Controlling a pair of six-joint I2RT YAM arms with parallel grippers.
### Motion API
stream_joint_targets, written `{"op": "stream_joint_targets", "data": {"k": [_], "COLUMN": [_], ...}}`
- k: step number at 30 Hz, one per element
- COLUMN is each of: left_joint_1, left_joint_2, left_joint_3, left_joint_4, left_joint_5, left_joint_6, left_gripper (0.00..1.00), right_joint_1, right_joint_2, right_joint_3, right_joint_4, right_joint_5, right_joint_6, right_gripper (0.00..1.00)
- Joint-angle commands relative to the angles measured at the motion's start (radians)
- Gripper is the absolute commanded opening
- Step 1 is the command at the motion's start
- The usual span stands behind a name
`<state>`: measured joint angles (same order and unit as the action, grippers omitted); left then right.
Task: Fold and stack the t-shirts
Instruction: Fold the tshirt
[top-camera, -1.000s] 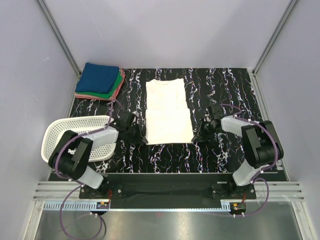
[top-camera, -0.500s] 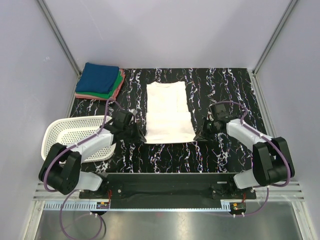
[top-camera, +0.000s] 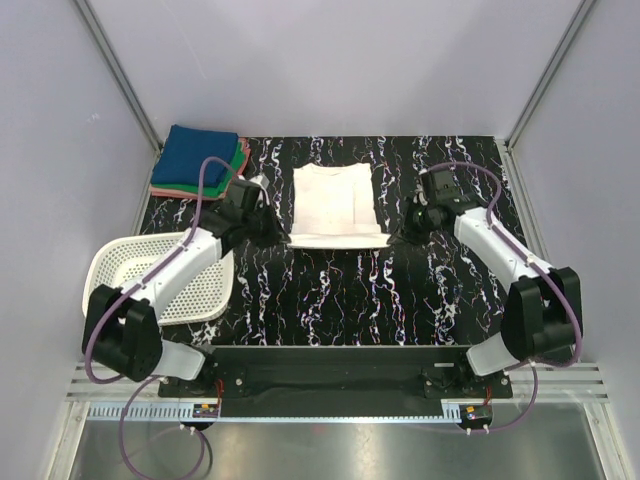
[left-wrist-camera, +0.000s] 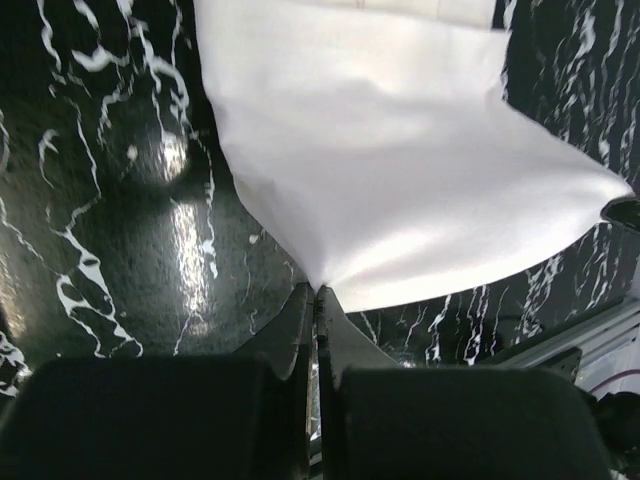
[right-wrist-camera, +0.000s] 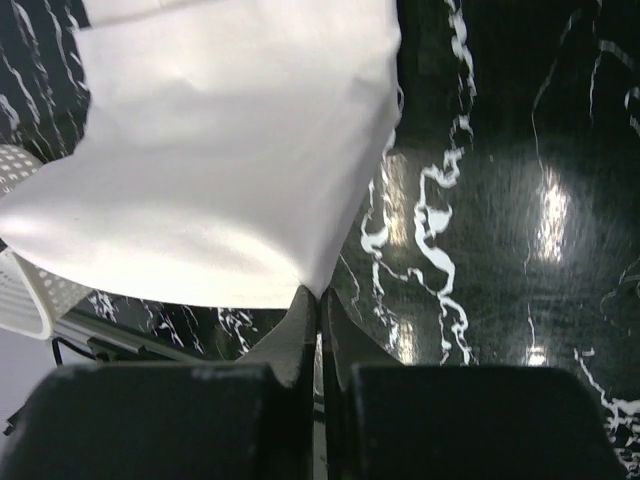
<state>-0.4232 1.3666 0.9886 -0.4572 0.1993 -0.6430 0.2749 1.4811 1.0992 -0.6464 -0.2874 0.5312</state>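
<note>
over the last second both arms have swung out from their bases and carried the near hem of the white t-shirt (top-camera: 335, 195) up the table (top-camera: 340, 300) toward the collar, so the shirt reads much shorter now; the half-fold looks well underway but isn't laid flat yet. left gripper (left-wrist-camera: 315, 295) is pinched tight on the hem's left corner and right gripper (right-wrist-camera: 320, 295) on its right corner, with cloth fanning out from each pair of tips. the shirt sits mid-table, well apart from the folded stack (top-camera: 200, 160) at the far left corner.
</note>
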Motion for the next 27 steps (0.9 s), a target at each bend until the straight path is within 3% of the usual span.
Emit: {"op": "stream_joint_targets", "data": {"k": [1, 16, 23, 27], "left_joint_1": [0.052, 0.155, 0.189, 0.21], "left_joint_2": [0.06, 0.454, 0.612, 0.666], "left_joint_3": [0.105, 0.706, 0.864, 0.887], "left_joint_4": [-0.055, -0.164, -0.13, -0.02], "left_joint_5": [-0.052, -0.002, 0.057, 0.095], "left_joint_6": [0.071, 0.174, 0.201, 0.191], "left_gripper": [0.0, 0.0, 0.0, 0.0], "right_joint_1": [-0.006, -0.022, -0.031, -0.04], "right_joint_2": [0.063, 0.456, 0.587, 0.648], "right_joint_3": [0.132, 0.758, 0.933, 0.973], "right_joint_4": [-0.07, -0.205, -0.129, -0.073], "right_joint_5": [0.079, 0.142, 0.126, 0.119], "right_joint_6": [-0.056, -0.137, -0.142, -0.142], "right_gripper": [0.0, 0.0, 0.0, 0.0]}}
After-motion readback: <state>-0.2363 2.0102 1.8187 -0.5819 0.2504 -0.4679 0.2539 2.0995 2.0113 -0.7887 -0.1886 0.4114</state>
